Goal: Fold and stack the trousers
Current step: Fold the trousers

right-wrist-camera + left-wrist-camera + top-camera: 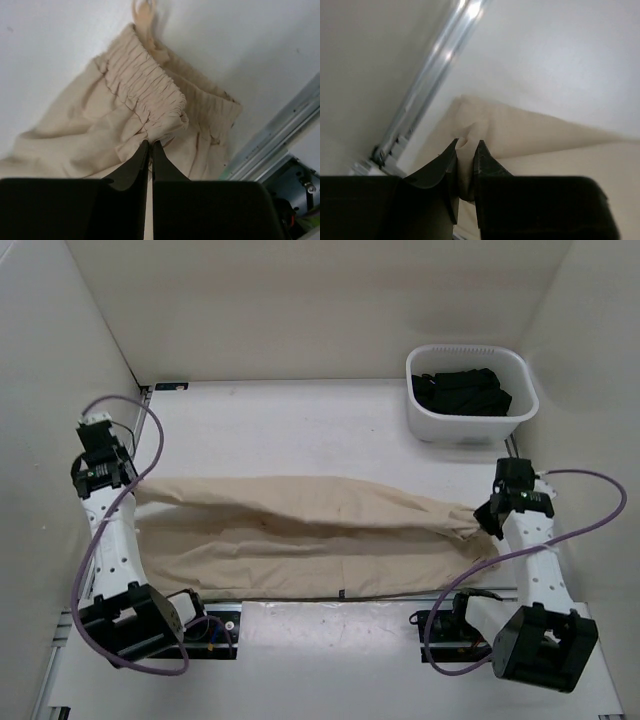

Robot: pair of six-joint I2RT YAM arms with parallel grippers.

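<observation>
The trousers lie stretched lengthwise across the near half of the table, leg ends to the left and gathered waist to the right, with a long fold ridge running through the middle. The left tool is clenched on the far left corner of the cloth; in the left wrist view its fingers pinch a small bunch of beige fabric between them, and the corner of the leg sits just beside the metal rail that runs along the table's left edge. The right tool grasps the waist end; in the right wrist view its jaws stand almost together with a fold of the elastic waistband caught at the tips, and a cord loop lies on the table just beyond the waistband. A rail on the right edge passes near that end of the cloth. The near long edge of the trousers runs close to the table's front edge, between the two arm bases. Bare table surface shows from the far edge of the cloth to the back wall. The white basket stands in the far right corner, apart from the trousers, holding a black garment.
</observation>
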